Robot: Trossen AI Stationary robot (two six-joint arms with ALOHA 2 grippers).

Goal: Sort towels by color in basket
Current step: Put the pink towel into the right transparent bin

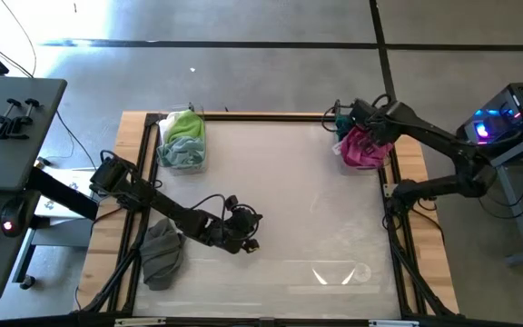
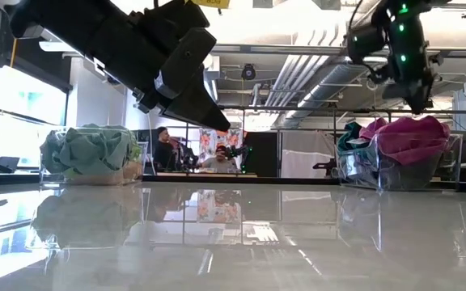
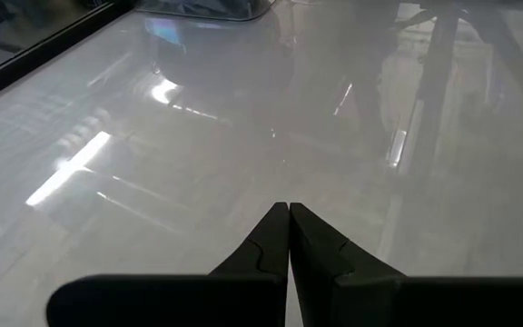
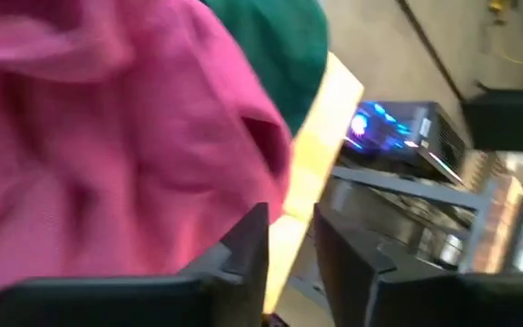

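A clear basket [image 1: 182, 141] at the table's far left holds lime green and mint towels [image 2: 87, 149]. A second basket [image 1: 379, 156] at the far right holds a magenta towel [image 4: 107, 136] and a dark green one [image 4: 280, 36]. A grey towel [image 1: 162, 252] lies crumpled at the table's near left edge. My left gripper [image 3: 289, 218] is shut and empty, hovering over the bare table middle, right of the grey towel. My right gripper [image 4: 289, 236] is nearly shut and still closing just above the magenta towel in the right basket; I see nothing between its fingers.
The glossy white table top [image 1: 316, 227] lies between the two baskets. A wooden border [image 1: 416, 173] frames it. People sit in the room beyond the far edge [image 2: 217, 153]. A blue-lit box [image 1: 507, 118] stands off the table's right side.
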